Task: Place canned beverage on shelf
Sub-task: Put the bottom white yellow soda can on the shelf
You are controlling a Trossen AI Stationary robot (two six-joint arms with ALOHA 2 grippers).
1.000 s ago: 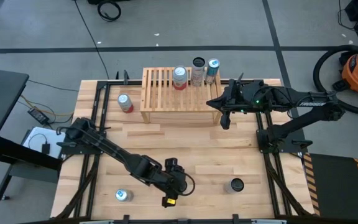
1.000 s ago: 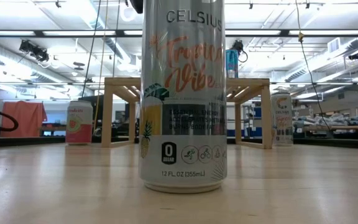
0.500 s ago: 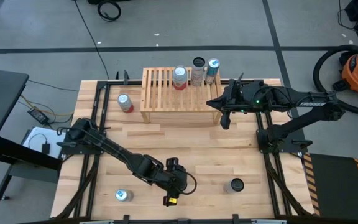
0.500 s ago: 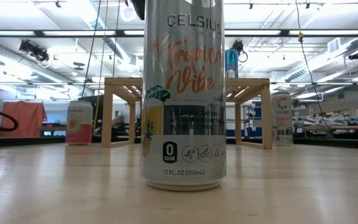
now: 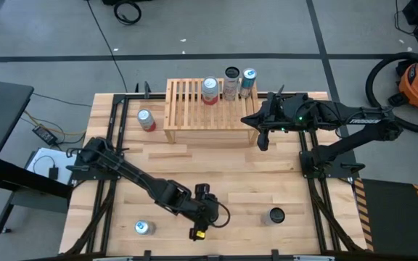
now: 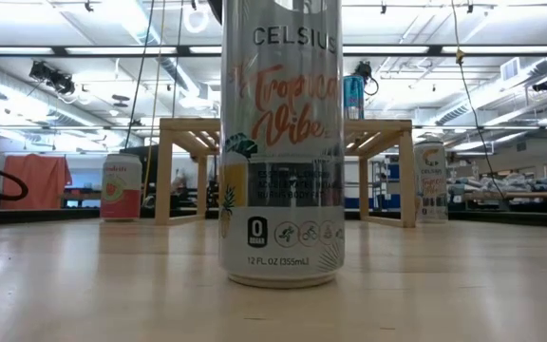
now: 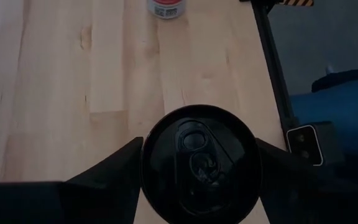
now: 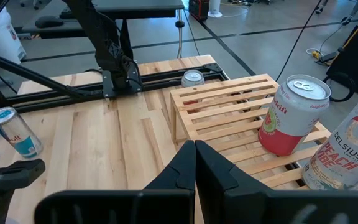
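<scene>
While the left gripper [image 7: 197,163] sits down over the top of a tall silver can [image 6: 281,142] near the front of the table [image 5: 245,170], its two fingers [image 7: 107,171] stand one on each side of the can's dark lid [image 7: 199,163]; I judge the step is to grab this can; I cannot tell if the fingers press it yet or just stand close; to do it well, the can should be right in the middle, squeezed evenly, then lifted straight up so it does not tip; the shelf [image 5: 187,109] is well apart at the back of the table, with three cans on it, and its bare slats look like a good landing spot; the right gripper [image 5: 262,142] waits by the shelf's end with its fingers closed on nothing.

From above, the arm hides the can; the low view cuts off the can's top and the gripper; the can blocks the shelf's middle there.
</scene>
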